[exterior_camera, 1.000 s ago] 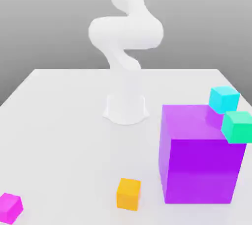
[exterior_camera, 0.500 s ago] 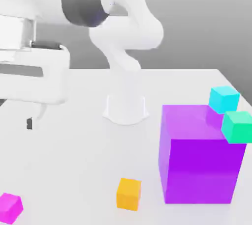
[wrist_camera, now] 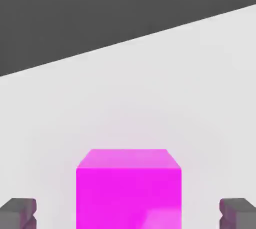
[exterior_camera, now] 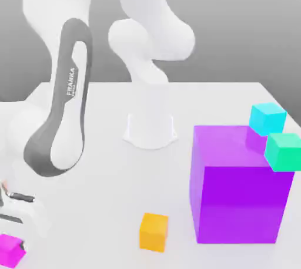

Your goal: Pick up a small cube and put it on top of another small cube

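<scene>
The small magenta-pink cube (exterior_camera: 12, 249) rests on the white table (exterior_camera: 106, 174) at the front corner on the exterior view's left. In the hand view this same cube (wrist_camera: 128, 188) lies between my two dark fingertips (wrist_camera: 18, 212), which stand far apart on either side without touching it. My gripper (wrist_camera: 128, 213) is open just above the cube. The arm (exterior_camera: 62, 115) bends down over that corner and the hand shows only in part at the exterior view's left edge. The small orange cube (exterior_camera: 154, 232) sits near the front middle of the table.
A huge purple cube (exterior_camera: 240, 182) stands on the exterior view's right. A cyan cube (exterior_camera: 268, 118) and a green cube (exterior_camera: 284, 151) sit on top of it at its right side. The robot base (exterior_camera: 150, 128) rises at the back middle.
The arm has swung down from high on the exterior view's left to the front corner, bringing the hand over the magenta-pink cube. No cube has moved.
</scene>
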Robot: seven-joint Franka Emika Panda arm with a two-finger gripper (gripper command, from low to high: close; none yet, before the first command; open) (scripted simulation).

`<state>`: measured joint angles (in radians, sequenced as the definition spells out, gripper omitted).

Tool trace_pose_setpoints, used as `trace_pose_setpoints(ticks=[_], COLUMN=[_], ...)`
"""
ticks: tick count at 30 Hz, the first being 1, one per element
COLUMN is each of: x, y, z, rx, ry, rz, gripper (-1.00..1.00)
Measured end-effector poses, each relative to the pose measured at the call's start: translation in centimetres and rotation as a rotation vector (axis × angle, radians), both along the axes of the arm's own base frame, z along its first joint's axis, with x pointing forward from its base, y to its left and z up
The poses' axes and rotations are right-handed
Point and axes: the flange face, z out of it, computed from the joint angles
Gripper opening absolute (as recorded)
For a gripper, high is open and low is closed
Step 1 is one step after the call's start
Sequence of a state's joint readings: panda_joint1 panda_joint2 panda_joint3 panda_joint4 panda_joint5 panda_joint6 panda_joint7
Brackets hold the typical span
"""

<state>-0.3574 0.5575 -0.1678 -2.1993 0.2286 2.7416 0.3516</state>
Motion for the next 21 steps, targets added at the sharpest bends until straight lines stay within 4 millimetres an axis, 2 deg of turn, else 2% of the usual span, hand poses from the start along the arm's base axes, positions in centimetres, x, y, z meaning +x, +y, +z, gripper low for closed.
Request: trace_pose_setpoints(ticks=[5, 6, 10, 11, 16, 18, 19, 20, 21], x=[0.0, 0.0, 0.0, 0.6, 4.1, 4.6, 4.6, 4.5, 4.2], y=[0.0, 0.0, 0.1, 1.3, 12.9, 17.8, 20.7, 24.3, 26.9], z=[-0.4, 0.1, 5.1, 6.4, 12.7, 15.1, 16.2, 17.4, 18.5], rx=[0.001, 0.001, 0.001, 0.006, 0.039, 0.049, 0.053, 0.057, 0.060], ry=[0.001, 0.001, 0.001, -0.002, -0.017, -0.020, -0.021, -0.020, -0.020], rz=[0.000, 0.000, 0.001, 0.026, 0.252, 0.348, 0.403, 0.476, 0.528], gripper=[-1.00, -1.00, -1.00, -1.00, -1.00, -1.00, -1.00, -1.00, -1.00])
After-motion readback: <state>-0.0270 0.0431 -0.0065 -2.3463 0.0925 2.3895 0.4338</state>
